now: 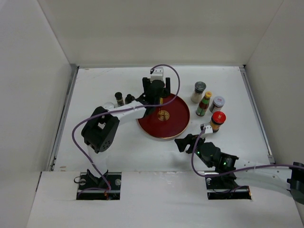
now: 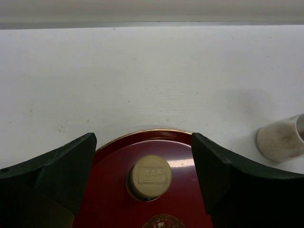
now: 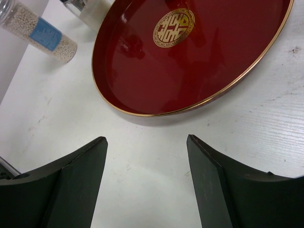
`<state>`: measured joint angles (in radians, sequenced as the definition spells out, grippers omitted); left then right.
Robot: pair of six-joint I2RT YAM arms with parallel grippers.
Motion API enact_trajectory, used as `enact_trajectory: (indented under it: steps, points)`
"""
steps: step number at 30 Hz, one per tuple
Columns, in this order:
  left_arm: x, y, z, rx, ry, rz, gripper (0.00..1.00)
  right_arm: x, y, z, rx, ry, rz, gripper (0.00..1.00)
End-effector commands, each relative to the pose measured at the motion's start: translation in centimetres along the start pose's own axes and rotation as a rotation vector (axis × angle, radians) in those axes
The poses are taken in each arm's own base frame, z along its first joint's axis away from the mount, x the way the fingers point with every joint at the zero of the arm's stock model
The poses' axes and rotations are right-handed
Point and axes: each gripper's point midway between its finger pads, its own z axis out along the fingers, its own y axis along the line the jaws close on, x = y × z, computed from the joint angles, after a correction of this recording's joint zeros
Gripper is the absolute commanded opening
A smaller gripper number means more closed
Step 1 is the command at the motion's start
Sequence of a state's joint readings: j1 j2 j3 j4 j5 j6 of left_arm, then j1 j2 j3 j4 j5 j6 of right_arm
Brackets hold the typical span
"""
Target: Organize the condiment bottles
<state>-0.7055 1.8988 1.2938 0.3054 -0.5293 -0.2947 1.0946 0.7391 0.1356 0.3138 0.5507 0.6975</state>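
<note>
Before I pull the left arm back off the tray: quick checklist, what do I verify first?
1. Left gripper jaws open, clear of cream-capped bottle: ok.
2. Bottle upright on red tray: ok.
3. Bottle base seated flat: cannot tell, cap hides it.
4. Right gripper jaws open, empty, off the tray: ok.
5. All bottles on tray: not ok; red-capped jar and three neighbours stand on the table.
</note>
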Motion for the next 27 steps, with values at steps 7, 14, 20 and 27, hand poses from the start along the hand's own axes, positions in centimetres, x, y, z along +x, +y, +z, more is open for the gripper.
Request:
enact_trajectory:
  steps: [7,14,20,27]
  points:
    - [-8.2,2.8,-8.1,0.028,-0.173,-0.090,0.86,-0.8,0.5,0.0,-0.007,-0.032,0.025,0.75]
    - [-5.6,9.9,-12.2,-0.101,-0.142,-0.123,0.76,-0.8,0.5,0.1,-0.004,-0.031,0.022,0.76]
    - [-1.0,13.7,-11.0,-0.176,0.009,-0.114,0.88,-0.7,0.7,0.1,-0.010,-0.026,0.020,0.84]
    - [1.5,14.0,-8.4,-0.198,0.064,-0.092,0.87,-0.8,0.8,0.1,-0.012,-0.028,0.020,0.89]
